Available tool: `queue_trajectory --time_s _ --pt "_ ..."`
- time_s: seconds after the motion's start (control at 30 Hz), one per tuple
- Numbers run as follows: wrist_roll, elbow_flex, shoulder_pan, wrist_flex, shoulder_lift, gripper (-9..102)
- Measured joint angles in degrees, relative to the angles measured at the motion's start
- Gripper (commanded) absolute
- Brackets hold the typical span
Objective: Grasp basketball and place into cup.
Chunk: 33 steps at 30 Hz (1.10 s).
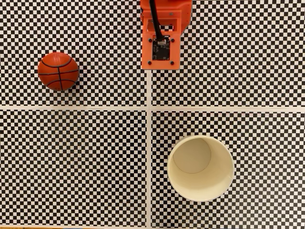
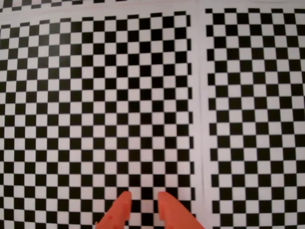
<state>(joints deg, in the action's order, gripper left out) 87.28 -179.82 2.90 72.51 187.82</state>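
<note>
- Glossy orange-red toy basketball [image 1: 58, 71] far left in fixed view, well apart from the arm.
- Cream paper cup [image 1: 200, 167] near right.
- Fingers [image 2: 143, 200] slightly parted, empty.

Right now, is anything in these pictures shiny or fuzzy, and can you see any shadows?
In the fixed view, the basketball has a small shiny glare spot on top and a soft shadow at its lower right; the paper cup is evenly lit and sharp. In the wrist view, the orange hand looks a bit fuzzy at the bottom edge, while the checkerboard mat looks crisp and high-contrast.
</note>
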Motion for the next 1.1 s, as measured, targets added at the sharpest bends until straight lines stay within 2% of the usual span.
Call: queue_trajectory --time_s 1.1 --pt "-1.1 0.0 0.0 -0.4 0.0 0"
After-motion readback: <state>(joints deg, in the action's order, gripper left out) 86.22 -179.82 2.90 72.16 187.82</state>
